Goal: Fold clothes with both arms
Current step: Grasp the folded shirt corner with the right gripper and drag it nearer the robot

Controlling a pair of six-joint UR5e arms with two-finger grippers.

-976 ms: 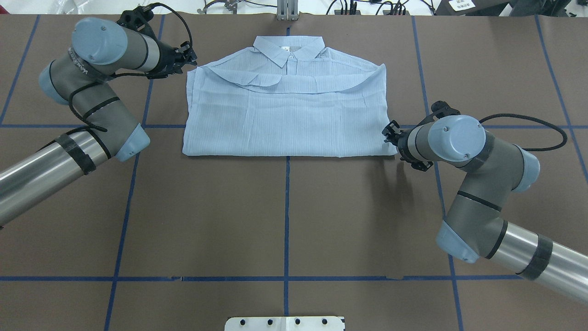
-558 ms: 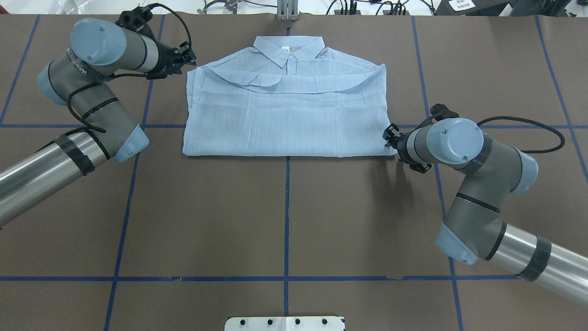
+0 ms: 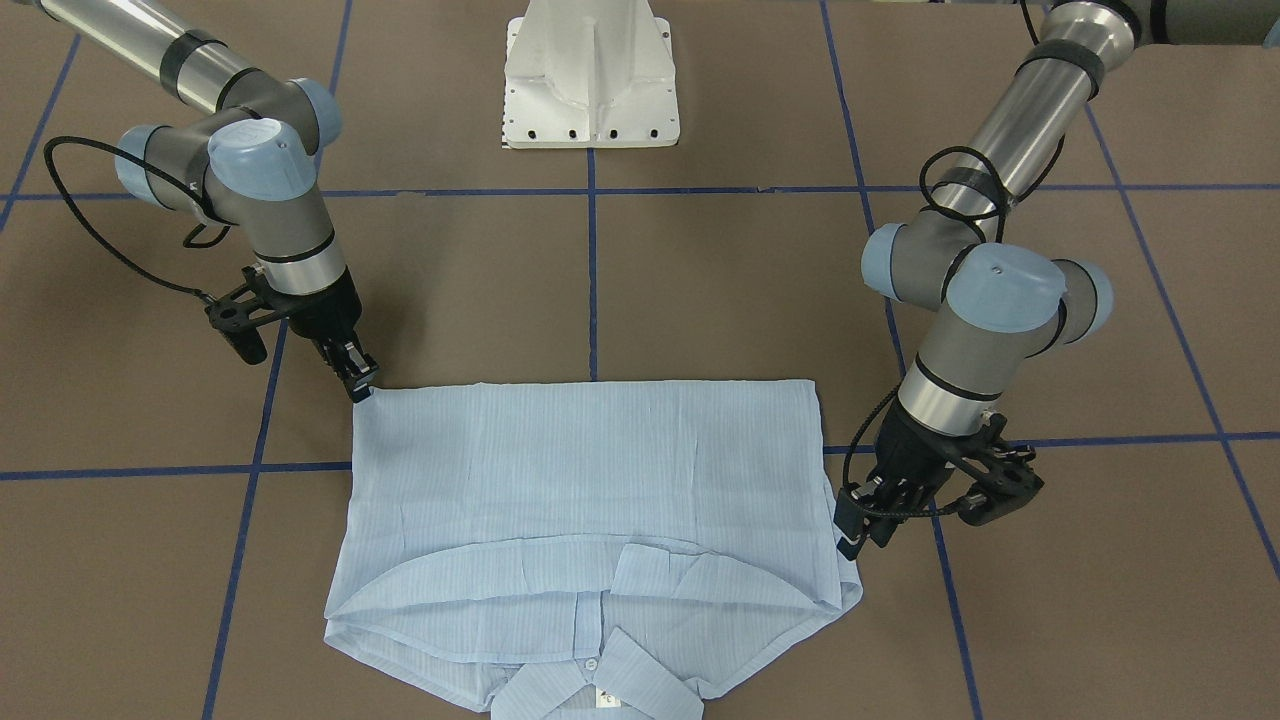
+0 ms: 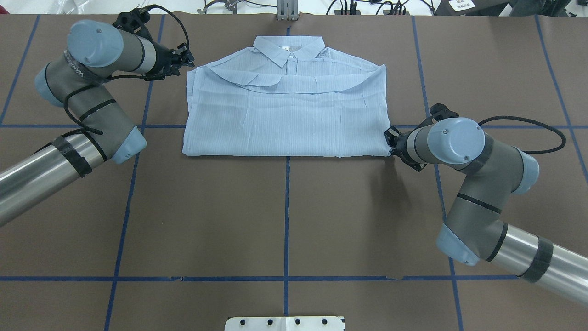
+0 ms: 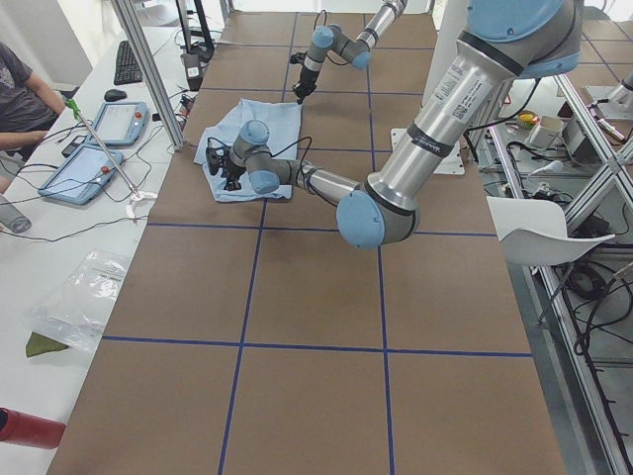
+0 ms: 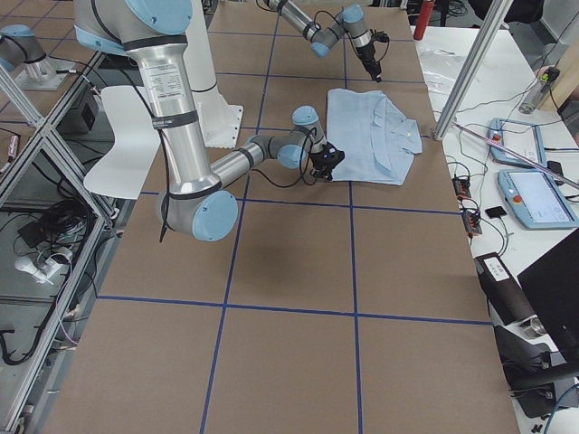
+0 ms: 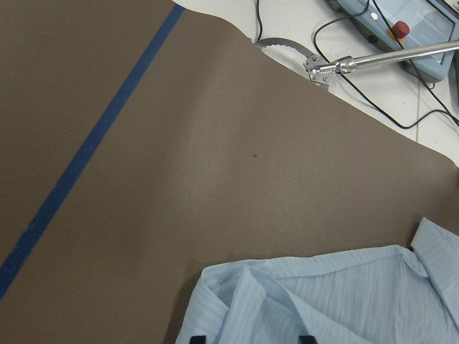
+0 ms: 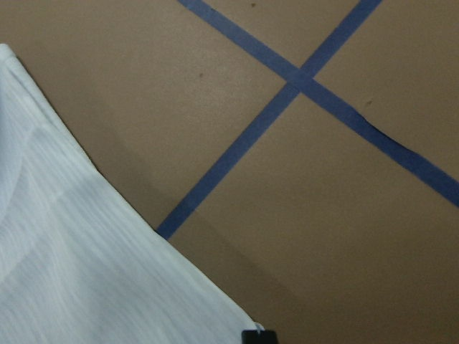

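Note:
The pale blue striped shirt [image 4: 285, 115] lies folded flat at the far middle of the brown table, collar [image 4: 289, 48] at the far edge; it also shows in the front view [image 3: 590, 480]. My left gripper [image 4: 189, 62] is open at the shirt's far left shoulder corner; in the left wrist view its tips [image 7: 251, 338] straddle the cloth [image 7: 323, 301]. My right gripper [image 4: 389, 141] sits low at the near right corner, touching it in the front view [image 3: 362, 388]. In the right wrist view a single central black tip [image 8: 254, 335] meets the cloth corner [image 8: 72, 272], so it looks shut on it.
Blue tape lines [image 4: 287, 216] grid the table. The white pedestal base [image 3: 590, 80] stands at the near middle edge. Beyond the far edge are an aluminium post [image 6: 470, 72], cables and tablets [image 5: 84, 173] on a white desk.
My right gripper has shifted slightly nearer and onto the shirt's near right corner. My left arm has eased a little to the left; the shirt has not moved.

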